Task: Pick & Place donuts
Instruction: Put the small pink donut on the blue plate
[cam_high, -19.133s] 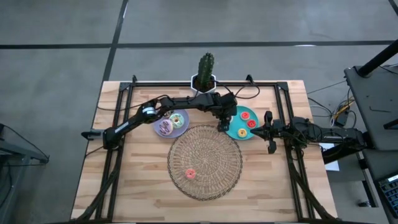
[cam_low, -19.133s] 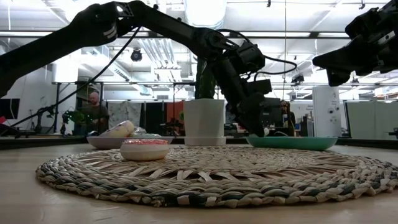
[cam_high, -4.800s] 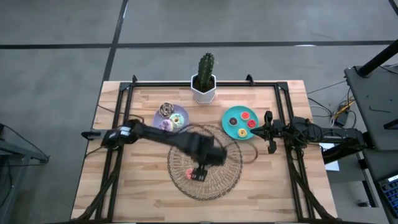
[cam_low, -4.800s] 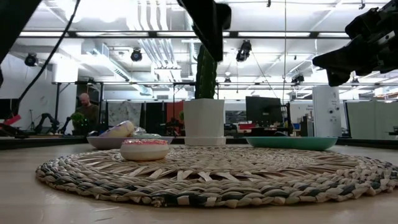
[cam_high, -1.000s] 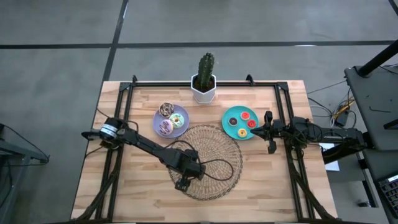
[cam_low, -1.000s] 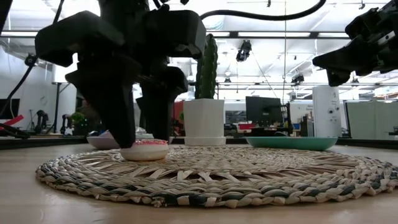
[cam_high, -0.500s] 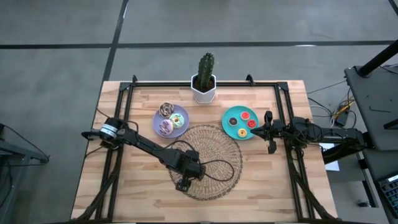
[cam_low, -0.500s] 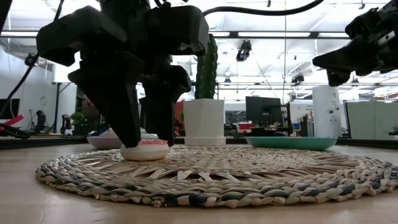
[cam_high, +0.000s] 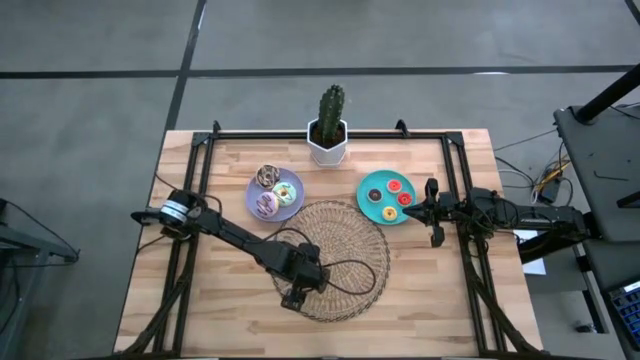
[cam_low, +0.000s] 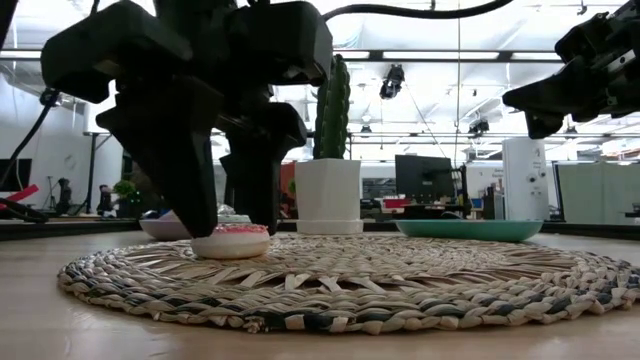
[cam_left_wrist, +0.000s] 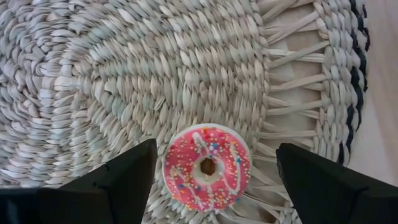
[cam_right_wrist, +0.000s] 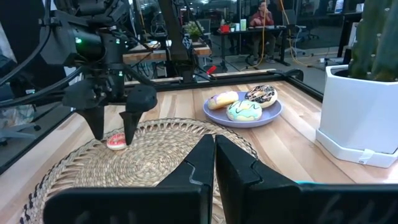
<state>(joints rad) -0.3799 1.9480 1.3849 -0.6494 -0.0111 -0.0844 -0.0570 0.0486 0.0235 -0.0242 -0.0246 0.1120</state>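
High view: my left gripper (cam_high: 293, 297) is down over the near-left part of the round woven wicker mat (cam_high: 350, 240); my right gripper (cam_high: 433, 213) waits beside the teal plate (cam_high: 371, 203). Low view: pink-iced sprinkled donut (cam_low: 231, 241) lies on the mat between my spread left fingers (cam_low: 197, 200), not gripped. Left wrist view: the donut (cam_left_wrist: 207, 168) sits flat near the mat's edge, fingers either side, apart from it. Right wrist view: my right fingers (cam_right_wrist: 198, 165) are pressed together, holding nothing

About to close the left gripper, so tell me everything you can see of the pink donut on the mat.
The pink donut is a small ring with pink icing, white drizzle, coloured sprinkles and a pale underside. It lies flat near the woven mat's edge. The open left gripper straddles it, one finger on each side, neither clearly touching.
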